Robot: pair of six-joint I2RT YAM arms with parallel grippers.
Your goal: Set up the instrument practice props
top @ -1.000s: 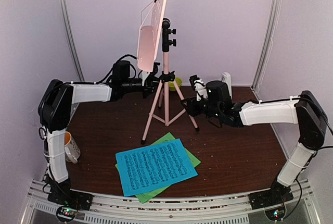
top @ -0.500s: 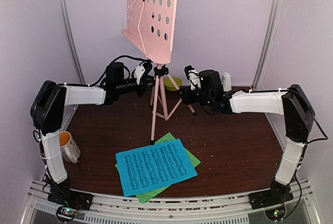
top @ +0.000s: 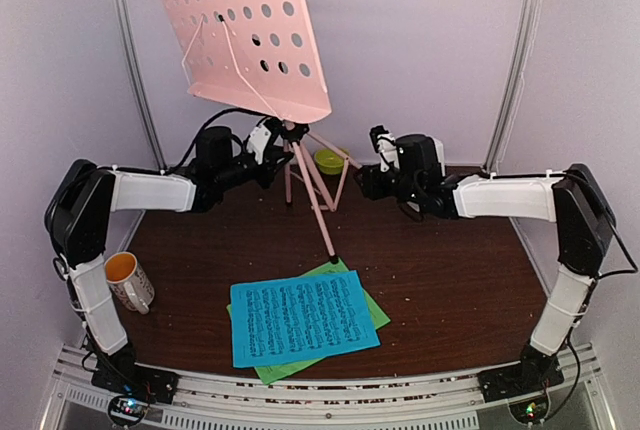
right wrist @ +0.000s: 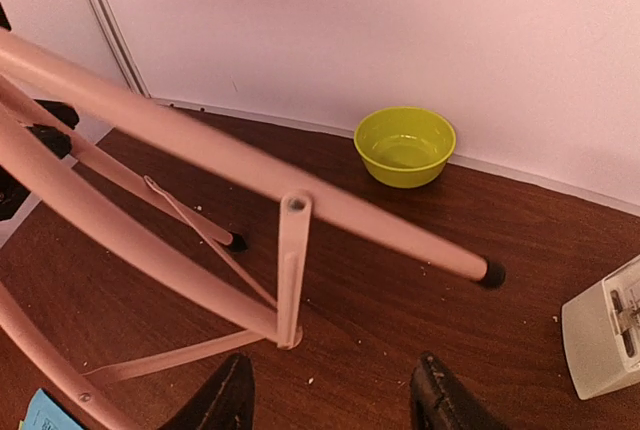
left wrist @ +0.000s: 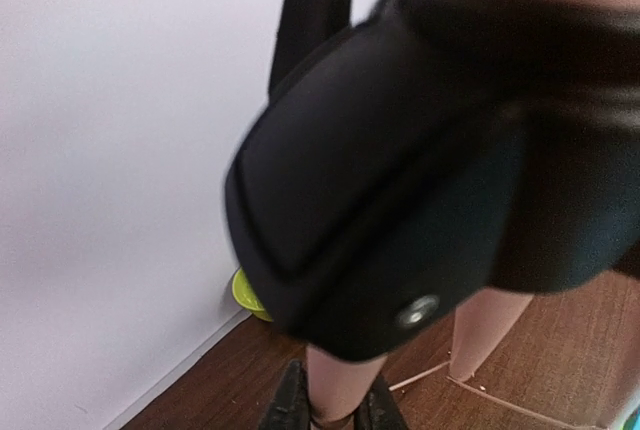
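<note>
Pink perforated music stand point(top: 247, 30) has gone from upright to tipped in the last second. Then it stood on all three feet with its desk edge-on to the top camera. Now the desk leans off toward 10 o'clock with its holed face showing. Of the tripod legs point(top: 318, 195), only the foot at 6 o'clock plainly meets the brown surface point(top: 450, 280). The leg pointing to 3 o'clock looks lifted.

The right jaws were at the right-hand leg a second ago. They have since drawn off to 3 o'clock of the tripod and spread wider.

The left jaws are nearly closed on one pink tube just below the black hub point(left wrist: 400, 180). The left wrist view shows that tube pinched between the two dark tips. The right jaws stand well apart with nothing in them, and only bare wood shows between their tips.

In the right wrist view the pink legs cross ahead of the right jaws from 9 to 1 o'clock, clear of both tips. The lime-green bowl point(right wrist: 405, 145) sits at 12 o'clock by the wall and the small white metronome point(right wrist: 605, 335) at 3 o'clock.

The blue music sheet point(top: 305, 315) lies on the green music sheet point(top: 368, 305) at 6 o'clock of the tripod, well apart from both jaws, much where they were. The white mug point(top: 128, 280) stands at 8 o'clock.
</note>
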